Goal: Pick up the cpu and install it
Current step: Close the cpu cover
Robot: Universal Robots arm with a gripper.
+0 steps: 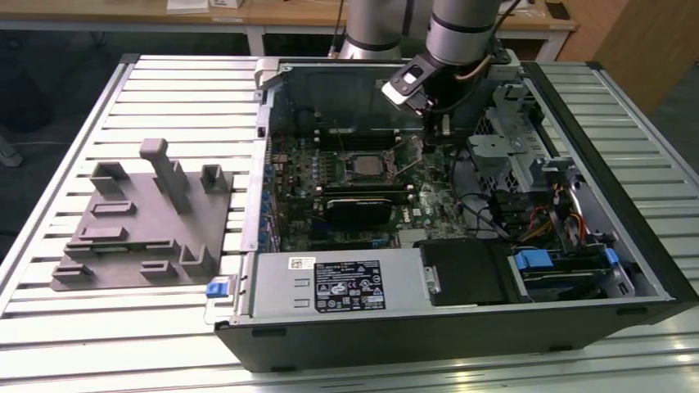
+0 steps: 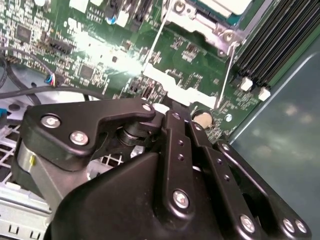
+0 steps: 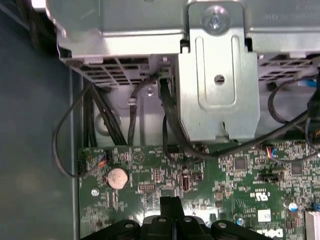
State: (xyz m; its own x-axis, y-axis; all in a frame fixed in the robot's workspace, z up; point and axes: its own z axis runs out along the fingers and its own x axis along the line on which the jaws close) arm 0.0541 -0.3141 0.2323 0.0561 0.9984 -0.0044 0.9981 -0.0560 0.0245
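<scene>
The cpu [image 1: 365, 169] is a pale silver square lying flat inside the dark socket frame on the motherboard [image 1: 300, 176] of the open computer case. In the second wrist view an edge of the cpu [image 2: 226, 5] shows within the metal frame, with the wire lever [image 2: 159, 37] standing up beside it. My gripper [image 1: 435, 133] hangs inside the case, on the exterior view's right of the socket and apart from it. In the first wrist view its fingertips [image 3: 171, 204] are pressed together over the green board near a coin battery [image 3: 118, 177], with nothing seen between them.
A grey plastic tray [image 1: 142, 246] with upright blocks lies on the slatted table at the exterior view's left. A metal drive cage [image 3: 216, 80] and black cables [image 3: 172, 130] stand close beyond the gripper. Memory slots [image 2: 272, 42] and the case wall [image 2: 290, 130] flank the socket.
</scene>
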